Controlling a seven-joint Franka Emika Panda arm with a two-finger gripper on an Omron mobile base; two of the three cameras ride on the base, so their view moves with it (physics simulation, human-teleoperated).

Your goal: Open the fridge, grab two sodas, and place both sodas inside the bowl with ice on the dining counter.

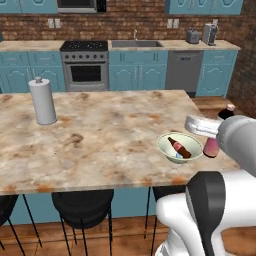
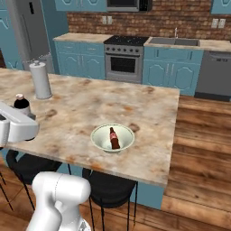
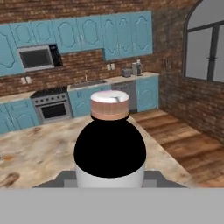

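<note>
Nearest, in the hand view: two-finger gripper (image 3: pixel 109 179) clamped on a slim pink soda bottle (image 3: pixel 109 148) with a dark neck and a pale pinkish cap, dark finger tips pressed to either side of its body. Bottle upright.

In the left base view, the pink soda bottle (image 1: pixel 212 146) stands just right of a small round pale greenish-white bowl (image 1: pixel 181 148). Both near the right end of a large beige stone dining counter (image 1: pixel 100 135) with brown marbling. Cannot tell whether the bottle's base touches the slab, with the white arm (image 1: pixel 235 137) covering much of it.

Inside the bowl, lying tilted: dark reddish-brown soda bottle (image 1: pixel 178 147) among light-blue bits of ice.

Under the counter's near edge, black round stools (image 1: pixel 82 207) on thin legs.

Farther along the slab, well apart from the bowl: upright white paper towel roll (image 1: pixel 43 101).

Beyond the counter, wooden floor (image 2: pixel 198 135), then teal cabinets (image 1: pixel 137 70) under a narrower beige countertop. Along that run: a steel stove (image 1: pixel 85 65), a sink (image 1: pixel 136 44), a grey dishwasher (image 1: pixel 184 70), a toaster (image 1: pixel 192 36) and a coffee machine (image 1: pixel 209 34).

Far left in the right base view: tall grey metal fridge (image 2: pixel 29 31) with a small black display panel, door closed.

Behind everything, red brick wall (image 1: pixel 125 22). On the side wall, an arched window (image 3: pixel 205 43).
</note>
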